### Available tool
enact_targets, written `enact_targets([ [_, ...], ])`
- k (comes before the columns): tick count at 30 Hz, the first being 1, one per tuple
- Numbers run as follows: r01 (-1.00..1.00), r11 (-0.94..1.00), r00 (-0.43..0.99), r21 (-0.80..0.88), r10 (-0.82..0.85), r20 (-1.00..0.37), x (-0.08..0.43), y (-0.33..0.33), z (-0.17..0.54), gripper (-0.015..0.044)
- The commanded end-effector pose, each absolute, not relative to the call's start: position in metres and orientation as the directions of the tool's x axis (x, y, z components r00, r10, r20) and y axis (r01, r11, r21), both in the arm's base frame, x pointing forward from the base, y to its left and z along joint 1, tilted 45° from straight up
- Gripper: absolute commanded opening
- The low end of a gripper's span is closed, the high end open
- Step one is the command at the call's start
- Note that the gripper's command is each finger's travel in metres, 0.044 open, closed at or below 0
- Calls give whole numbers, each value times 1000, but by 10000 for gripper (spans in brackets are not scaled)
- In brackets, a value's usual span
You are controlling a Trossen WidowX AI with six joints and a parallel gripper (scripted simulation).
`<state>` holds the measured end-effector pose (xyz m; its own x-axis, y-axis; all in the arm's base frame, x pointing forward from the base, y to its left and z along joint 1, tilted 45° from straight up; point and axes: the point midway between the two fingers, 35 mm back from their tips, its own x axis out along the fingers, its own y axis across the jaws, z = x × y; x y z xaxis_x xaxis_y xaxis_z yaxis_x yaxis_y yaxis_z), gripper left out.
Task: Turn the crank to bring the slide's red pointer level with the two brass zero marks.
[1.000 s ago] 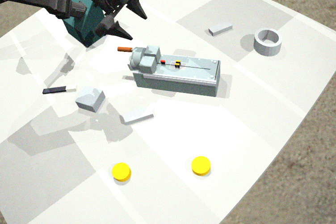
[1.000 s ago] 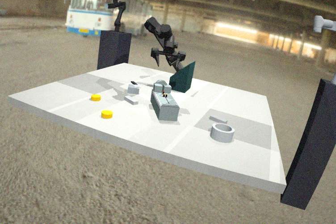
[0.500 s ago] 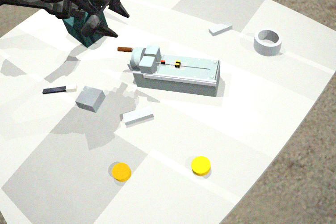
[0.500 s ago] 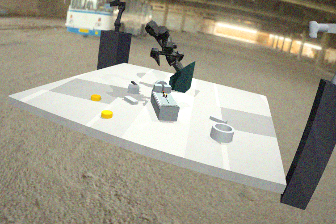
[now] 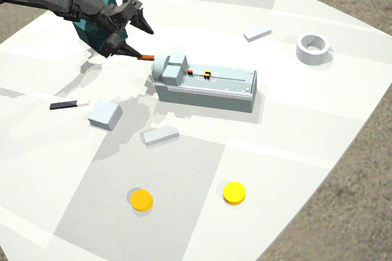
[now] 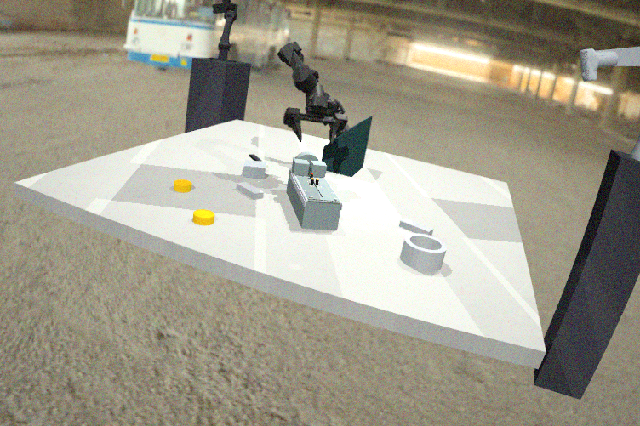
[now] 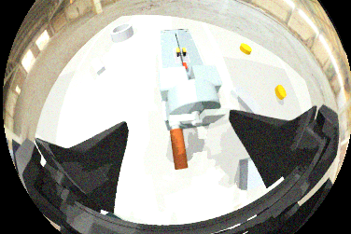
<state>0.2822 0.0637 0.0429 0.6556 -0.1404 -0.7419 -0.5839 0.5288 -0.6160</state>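
The grey-green machine [image 5: 205, 98] [image 6: 319, 215] [image 7: 174, 46] stands on the table. Its red pointer [image 5: 190, 72] [image 7: 185, 65] sits in the slot on the crank side of the brass zero marks [image 5: 207, 74] [image 7: 181, 51], clearly short of them. The orange crank handle [image 5: 145, 57] [image 7: 178, 149] sticks out from the round hub at the machine's end. My gripper [image 5: 147, 45] [image 6: 316, 140] [image 7: 178, 119] is open and empty, its fingers wide apart. In the wrist view the handle lies between and below the two fingertips, touching neither. In the exterior view the handle is hidden.
A dark teal block [image 5: 95, 35] [image 6: 351, 152] stands close beside the arm. A grey block [image 5: 104, 114], a flat bar [image 5: 161, 135] and a dark-handled piece [image 5: 63, 104] lie near the machine. Two yellow discs [image 5: 142, 200] [image 5: 234, 192], a ring [image 5: 311, 57] and another bar [image 5: 257, 34] lie farther off.
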Motion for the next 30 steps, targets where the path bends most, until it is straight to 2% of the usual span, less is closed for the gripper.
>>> enact_targets([
  [1,-590,522,653,-616,-141,-744,281,53,31,440],
  [30,-591,522,651,-615,-142,-746,288,25,1,440],
])
